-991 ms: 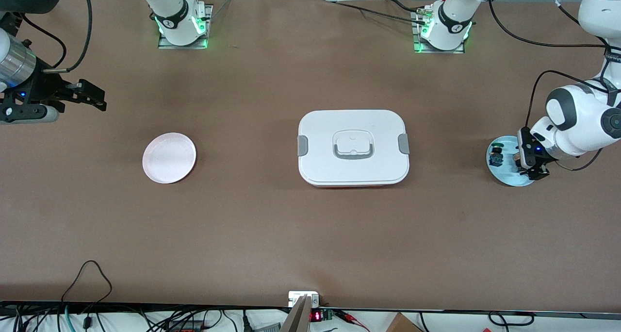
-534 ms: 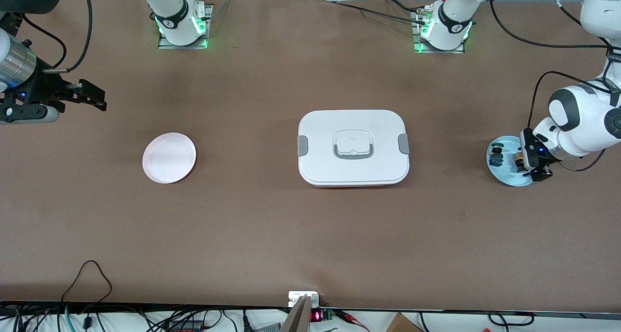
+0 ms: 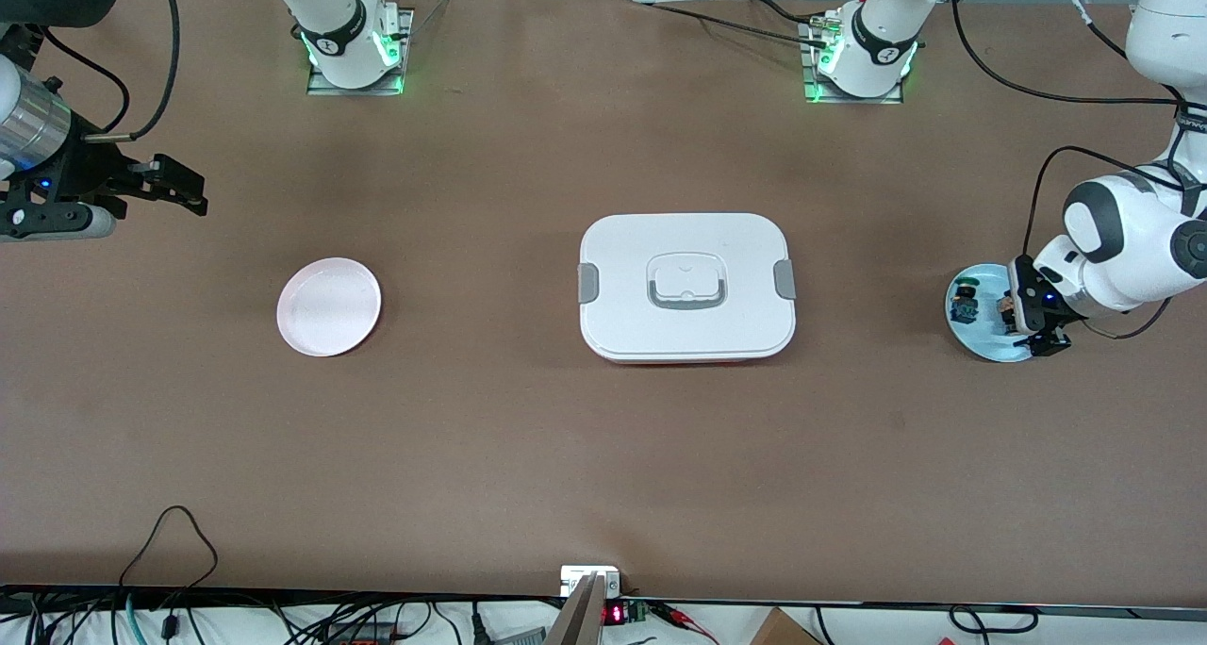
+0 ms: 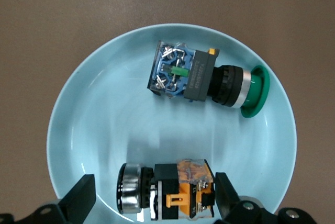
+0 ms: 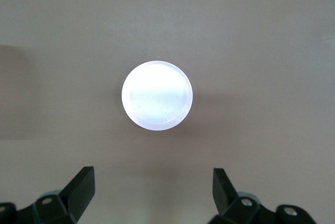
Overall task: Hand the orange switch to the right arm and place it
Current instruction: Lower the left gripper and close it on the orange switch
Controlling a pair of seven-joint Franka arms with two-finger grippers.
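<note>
Two arms, two plates, two switches, one box. Landmark: the white box (image 3: 687,287), rounded rectangle, smooth plastic lid with grey side clips and a recessed handle, sitting mid-table on the brown matte table (image 3: 528,456).

Toward the right arm's end from the box, the right gripper (image 3: 184,188) hung in the air with its jaws apart and nothing in them; that arm waited. In the right wrist view its two dark fingertips (image 5: 81,187) stood wide, with the pink plate (image 5: 157,102) seen well apart from them.

The pink plate (image 3: 329,306) lay between that gripper's end and the box, round, glossy, shallow, bare.

Toward the left arm's end from the box lay the blue plate (image 3: 976,343), round, pale, glossy. It held both switches, side by side, not touching. The green switch (image 4: 207,80) had a blue body with metal screws and a green mushroom cap. The orange switch (image 4: 167,190) had a black body, orange parts and a silver ring at its cap end, lying on its side.

The left gripper (image 3: 1028,320) was low over the blue plate, fingers (image 4: 78,200) spread, one on each end of the orange switch, not yet clamped on it. In the front view that gripper covered most of the orange switch (image 3: 1005,307); the green switch (image 3: 964,303) lay on the box's side of it, unobstructed. Nothing stood between the box and either plate.
</note>
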